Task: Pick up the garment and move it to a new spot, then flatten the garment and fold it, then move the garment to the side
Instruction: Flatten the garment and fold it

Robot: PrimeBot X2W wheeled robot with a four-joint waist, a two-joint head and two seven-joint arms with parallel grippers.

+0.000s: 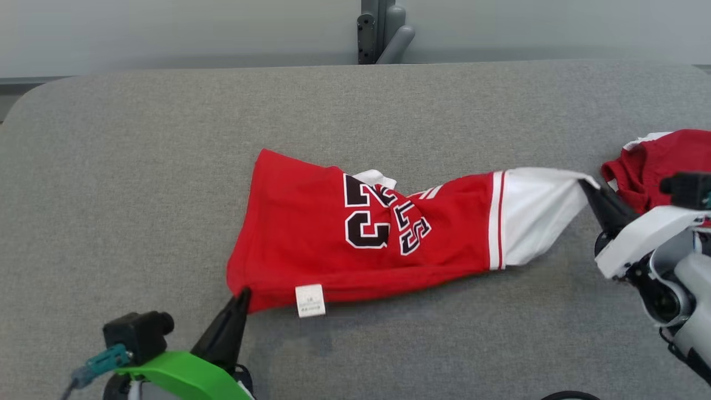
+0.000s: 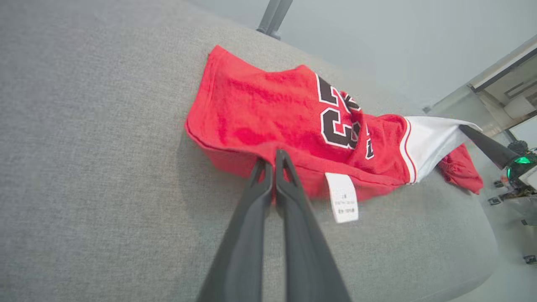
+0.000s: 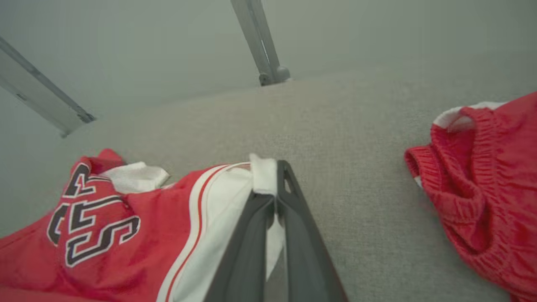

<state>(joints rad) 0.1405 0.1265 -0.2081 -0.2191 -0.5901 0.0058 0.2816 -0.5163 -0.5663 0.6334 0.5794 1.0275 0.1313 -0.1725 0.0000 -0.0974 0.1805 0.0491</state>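
Both jaws pinch shirt [image 1: 311,233]: left gripper [image 1: 244,293] at near-left hem, right gripper [image 1: 584,184] at right white edge; long axis left-right between them

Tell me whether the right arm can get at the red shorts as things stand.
Probably not yet: the right gripper is shut on the jersey. The red shorts lie close beside it with bare table between, so once it lets go, likely yes.

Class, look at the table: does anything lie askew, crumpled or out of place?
Yes. The red jersey lies twisted, its number 23 creased, with a white care label sticking out at the near hem. A second red garment, elastic-banded, sits crumpled at the table's right edge.
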